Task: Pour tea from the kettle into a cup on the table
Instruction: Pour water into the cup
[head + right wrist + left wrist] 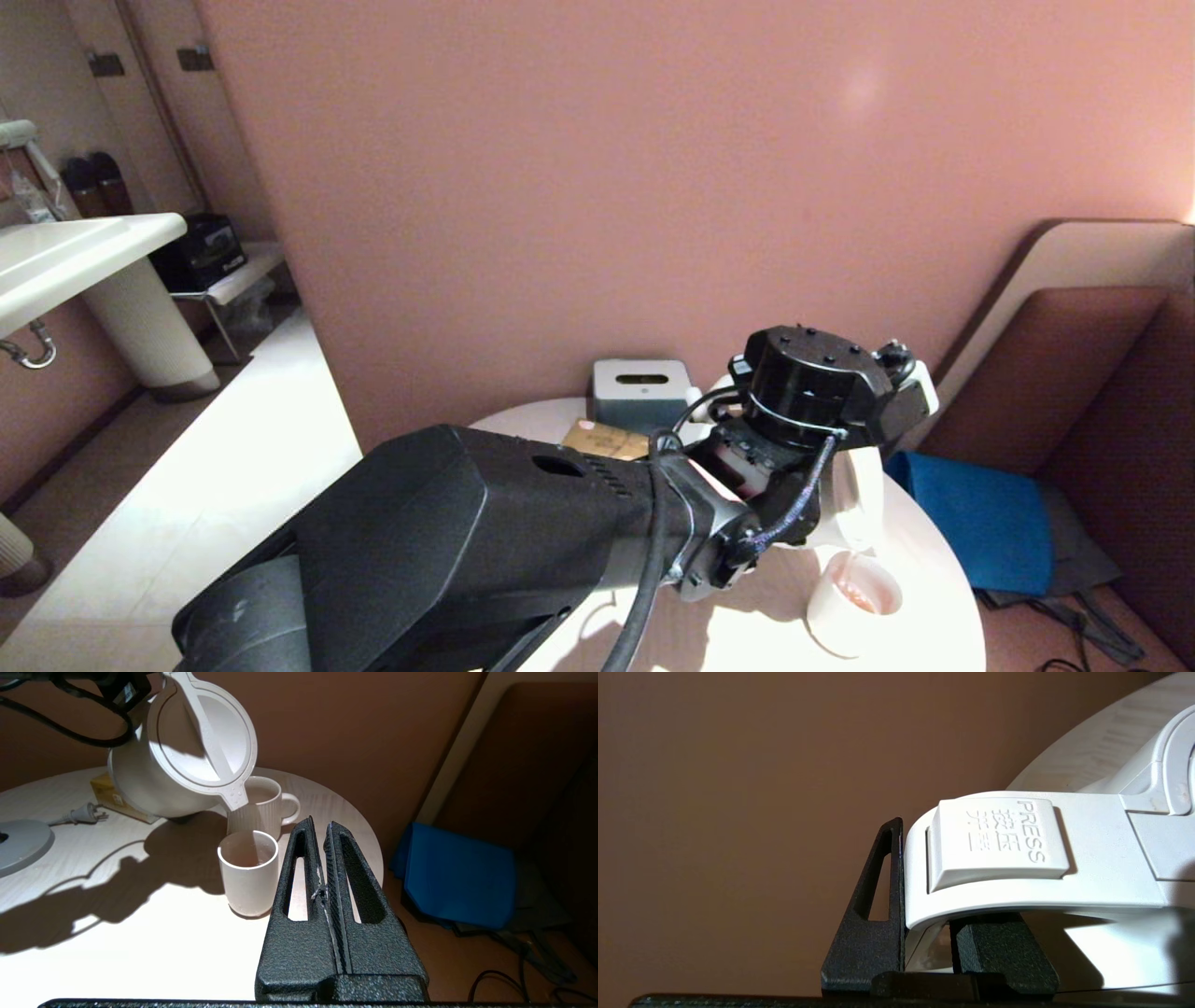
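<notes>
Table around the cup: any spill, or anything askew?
No spill shows. The kettle, tilted in the left pincer, sends a thin stream into the cup. The table around it looks dry. The mug behind stands upright.

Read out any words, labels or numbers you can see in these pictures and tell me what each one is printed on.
"PRESS": raised letters on the square white release button atop the handle of the large white electric kettle.
Raised Chinese characters beside it on that button: "按压" and a second pair, seemingly "开盖", less certain.
The flat tan cardboard box on the round pale wood-grain table bears marks too small to read.
Nothing else readable.
</notes>
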Available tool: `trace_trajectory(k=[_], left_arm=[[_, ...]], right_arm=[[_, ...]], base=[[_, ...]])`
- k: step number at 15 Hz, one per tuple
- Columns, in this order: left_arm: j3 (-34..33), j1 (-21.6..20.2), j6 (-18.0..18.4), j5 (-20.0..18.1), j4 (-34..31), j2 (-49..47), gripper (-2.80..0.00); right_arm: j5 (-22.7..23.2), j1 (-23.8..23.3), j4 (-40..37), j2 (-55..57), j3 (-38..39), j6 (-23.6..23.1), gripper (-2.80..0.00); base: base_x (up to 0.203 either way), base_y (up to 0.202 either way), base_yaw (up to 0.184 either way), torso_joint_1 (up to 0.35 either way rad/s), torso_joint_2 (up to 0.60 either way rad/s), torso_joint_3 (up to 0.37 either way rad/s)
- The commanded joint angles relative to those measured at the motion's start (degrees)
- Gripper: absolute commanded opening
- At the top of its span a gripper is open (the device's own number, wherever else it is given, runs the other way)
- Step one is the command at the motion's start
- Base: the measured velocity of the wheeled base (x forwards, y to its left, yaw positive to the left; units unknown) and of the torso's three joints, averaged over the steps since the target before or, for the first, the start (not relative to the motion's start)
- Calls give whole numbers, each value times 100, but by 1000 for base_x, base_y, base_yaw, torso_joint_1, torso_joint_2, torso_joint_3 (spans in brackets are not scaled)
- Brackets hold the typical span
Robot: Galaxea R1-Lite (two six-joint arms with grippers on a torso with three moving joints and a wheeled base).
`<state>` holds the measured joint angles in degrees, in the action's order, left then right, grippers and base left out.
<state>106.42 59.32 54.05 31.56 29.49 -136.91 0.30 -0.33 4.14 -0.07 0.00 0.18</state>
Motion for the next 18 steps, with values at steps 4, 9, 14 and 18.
trace_trajectory(k=[4,9,14,18], left_arm=[[-69,1,-444,25,13,43,-280],[-408,-26,-775,43,4,162,-280],[-532,-129,-1685,231,-48,260,-280],[-1018,-199,-2740,234,-282,522,-280]], right_arm=[[3,-2,8,7,0,-1,-280],[4,-2,8,7,0,-1,-280],[4,-2,-1,7,0,-1,-280],[3,-2,5,7,0,-1,-280]], base=[[0,0,0,0,0,0],[0,0,0,0,0,0],[0,0,0,0,0,0],[0,0,0,0,0,0]])
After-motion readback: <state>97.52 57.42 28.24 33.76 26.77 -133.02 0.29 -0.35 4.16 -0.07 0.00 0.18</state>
